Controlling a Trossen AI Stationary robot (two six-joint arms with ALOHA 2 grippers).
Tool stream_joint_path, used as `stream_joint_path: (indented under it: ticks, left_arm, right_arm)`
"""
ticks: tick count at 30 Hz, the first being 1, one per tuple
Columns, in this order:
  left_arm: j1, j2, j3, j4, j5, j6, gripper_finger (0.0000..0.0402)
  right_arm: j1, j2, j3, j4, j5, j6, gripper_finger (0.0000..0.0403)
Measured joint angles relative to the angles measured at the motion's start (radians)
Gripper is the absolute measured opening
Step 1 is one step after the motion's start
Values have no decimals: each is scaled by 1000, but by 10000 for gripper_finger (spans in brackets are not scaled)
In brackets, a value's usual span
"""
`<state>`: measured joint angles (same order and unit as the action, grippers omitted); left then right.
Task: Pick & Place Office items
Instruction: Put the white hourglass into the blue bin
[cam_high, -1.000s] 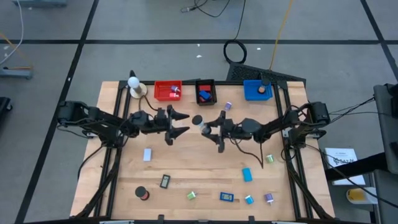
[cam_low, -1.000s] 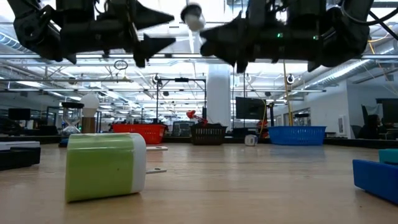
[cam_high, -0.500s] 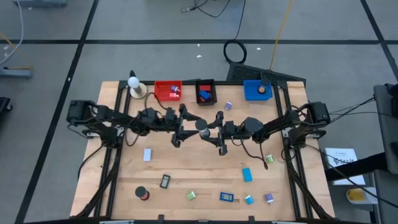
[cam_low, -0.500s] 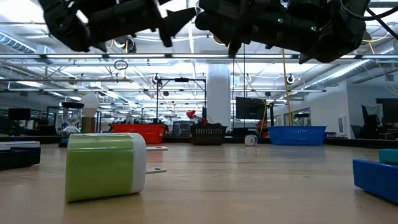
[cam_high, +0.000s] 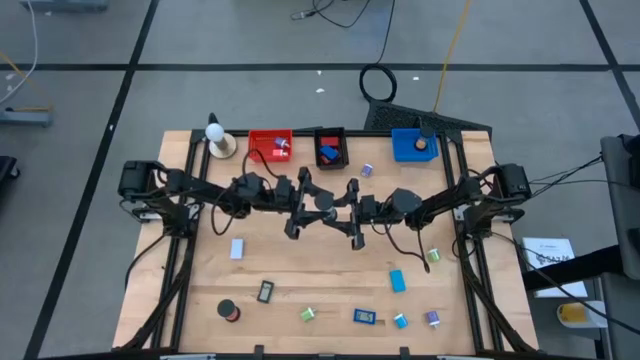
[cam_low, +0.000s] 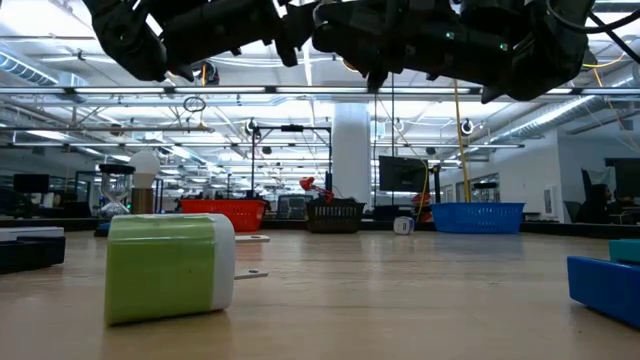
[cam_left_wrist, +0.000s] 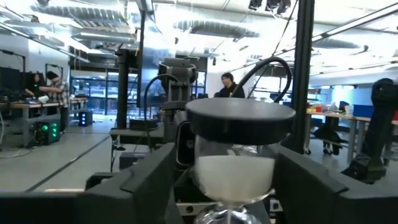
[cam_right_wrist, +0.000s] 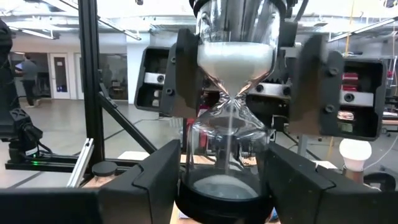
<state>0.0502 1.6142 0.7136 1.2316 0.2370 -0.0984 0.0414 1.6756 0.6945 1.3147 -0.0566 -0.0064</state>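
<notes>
Step in hand: a hand-over in mid-air, judged from both arms meeting over the centre of the high view.
Thing held: an hourglass (cam_high: 323, 201), upright, white sand in the upper bulb and a thin stream falling to the lower one.
Right gripper (cam_high: 345, 208): clenched on the hourglass at its dark lower base; the right wrist view shows its fingers (cam_right_wrist: 155, 180) hugging that base on both sides.
Left gripper (cam_high: 308, 204): unclenched, straddling the upper bulb and black top cap; in the right wrist view one pad (cam_right_wrist: 186, 74) sits against the glass, while the other side shows a gap.
Doing it well: the left jaws should meet the cap or frame squarely, not the bare glass, and grip firmly before the right lets go; keep the hourglass upright and level.
Risk: an uneven pinch could tilt or drop it.
Likely target: uncertain; the red bin (cam_high: 268, 146), black bin (cam_high: 330, 147) and blue bin (cam_high: 413, 145) stand at the upper edge of the table.
Other office items: loose across the lower half of the high view, among them a blue block (cam_high: 397, 281) and a green piece (cam_low: 170, 268).
</notes>
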Motion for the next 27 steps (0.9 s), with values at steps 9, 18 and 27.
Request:
stream_joint_path:
  ticks: [9, 18, 27]
  left_arm:
    - [1, 1, 0, -12, 25, 29, 173]
    - [46, -12, 0, -14, 26, 25, 173]
    - [75, 51, 1, -122, -48, 86, 173]
  right_arm:
    - [-2, 0, 0, -38, 16, 17, 213]
    - [7, -74, -43, -227, 267, 14, 289]
    - [98, -382, -145, -714, 565, 24, 324]
